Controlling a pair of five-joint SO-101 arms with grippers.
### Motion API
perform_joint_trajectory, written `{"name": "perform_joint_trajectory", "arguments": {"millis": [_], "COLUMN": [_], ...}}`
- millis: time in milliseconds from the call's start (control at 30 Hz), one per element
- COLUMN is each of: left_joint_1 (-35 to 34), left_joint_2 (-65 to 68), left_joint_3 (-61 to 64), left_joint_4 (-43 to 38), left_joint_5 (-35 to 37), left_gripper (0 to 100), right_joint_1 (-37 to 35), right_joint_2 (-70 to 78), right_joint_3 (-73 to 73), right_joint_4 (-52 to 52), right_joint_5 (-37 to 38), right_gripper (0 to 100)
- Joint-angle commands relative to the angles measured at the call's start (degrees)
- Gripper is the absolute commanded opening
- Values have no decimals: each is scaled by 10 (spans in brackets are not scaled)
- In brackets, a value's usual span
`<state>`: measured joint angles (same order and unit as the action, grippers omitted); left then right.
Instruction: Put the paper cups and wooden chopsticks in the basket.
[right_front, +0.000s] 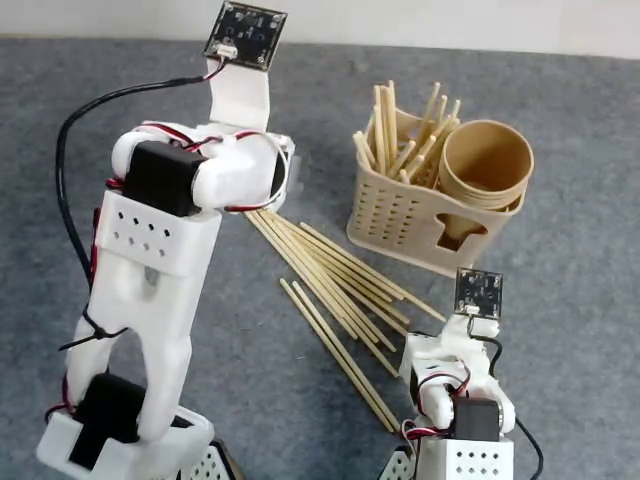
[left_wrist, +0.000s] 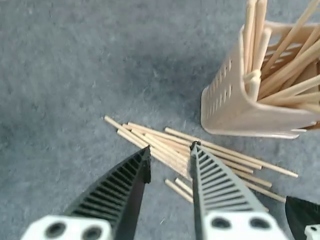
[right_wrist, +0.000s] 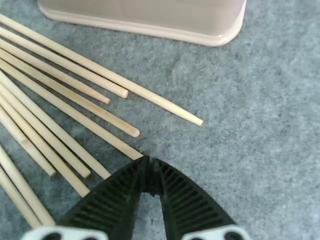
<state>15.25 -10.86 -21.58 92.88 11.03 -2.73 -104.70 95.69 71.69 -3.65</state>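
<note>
Several wooden chopsticks lie loose on the grey mat in front of the beige basket. The basket holds more chopsticks upright and stacked paper cups. My left gripper hangs open above the far end of the loose chopsticks, with nothing between its fingers. The basket stands to the right of it. My right gripper is shut and empty, its tips low over the mat by the near ends of the chopsticks, short of the basket's base.
The grey mat covers the table. Both arm bases stand at the near edge, the left arm tall over the mat's left half, the right arm low near the basket.
</note>
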Motion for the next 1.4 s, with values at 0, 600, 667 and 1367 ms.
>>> {"name": "perform_joint_trajectory", "arguments": {"millis": [0, 600, 667, 1367], "left_joint_1": [-10, -9, -9, 54], "left_joint_2": [-6, -255, -291, -338], "left_joint_3": [-25, 283, 355, 706], "left_joint_4": [20, -42, -81, -279], "left_joint_5": [7, 3, -2, 1], "left_gripper": [140, 90, 117, 159], "right_joint_1": [5, 5, 5, 5], "right_joint_2": [-7, -7, -7, -7], "right_joint_3": [76, 76, 76, 76], "right_joint_4": [2, 2, 2, 2], "right_joint_5": [0, 0, 0, 0], "right_gripper": [5, 5, 5, 5]}}
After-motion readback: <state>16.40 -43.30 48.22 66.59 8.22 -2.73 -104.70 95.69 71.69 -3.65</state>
